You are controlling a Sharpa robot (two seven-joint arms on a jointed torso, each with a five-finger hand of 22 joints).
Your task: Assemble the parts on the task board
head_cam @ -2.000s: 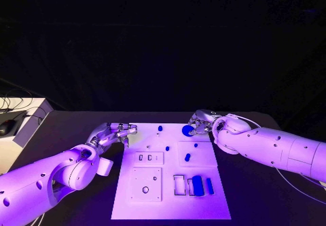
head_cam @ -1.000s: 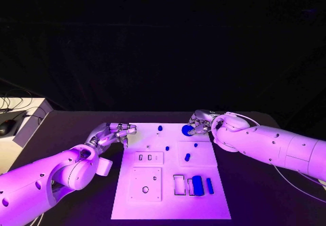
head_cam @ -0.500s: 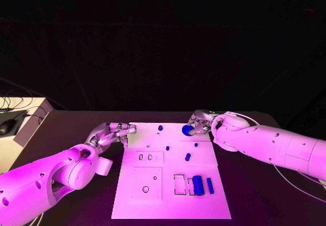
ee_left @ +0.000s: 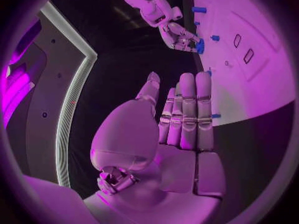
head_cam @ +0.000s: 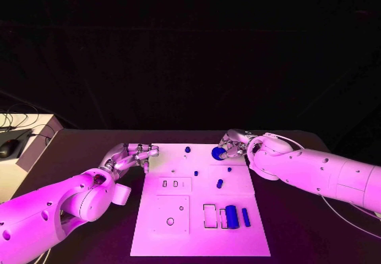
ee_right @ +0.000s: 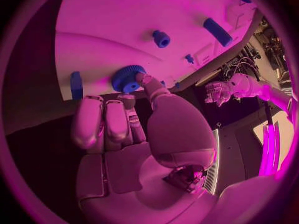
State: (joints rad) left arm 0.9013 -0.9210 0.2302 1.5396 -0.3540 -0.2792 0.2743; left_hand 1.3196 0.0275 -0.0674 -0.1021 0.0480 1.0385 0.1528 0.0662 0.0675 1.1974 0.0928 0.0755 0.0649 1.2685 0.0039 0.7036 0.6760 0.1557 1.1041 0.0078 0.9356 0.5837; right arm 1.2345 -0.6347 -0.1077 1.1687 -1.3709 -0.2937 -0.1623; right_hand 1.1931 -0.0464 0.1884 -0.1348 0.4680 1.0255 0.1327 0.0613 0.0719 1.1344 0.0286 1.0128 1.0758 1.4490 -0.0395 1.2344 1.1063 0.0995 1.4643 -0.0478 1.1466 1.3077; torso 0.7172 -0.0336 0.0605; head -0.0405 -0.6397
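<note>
— Left hand (head_cam: 131, 155)?
— Parked at the left edge of the task board (head_cam: 200, 231), near its far corner. Fingers (ee_left: 187, 109) straight and side by side, holding nothing.
— Parts on the board?
— Small blue peg (head_cam: 187, 149) near the far edge; three more blue pieces (head_cam: 220, 183) mid-board; longer blue blocks (head_cam: 231, 216) in the near right area, beside rectangular slots.
— Right hand (head_cam: 230, 144)?
— At the far right corner of the board. Thumb and fingertips touching a round blue knob (ee_right: 127, 78); cannot tell whether actually clamped or lifted off the plate.
</note>
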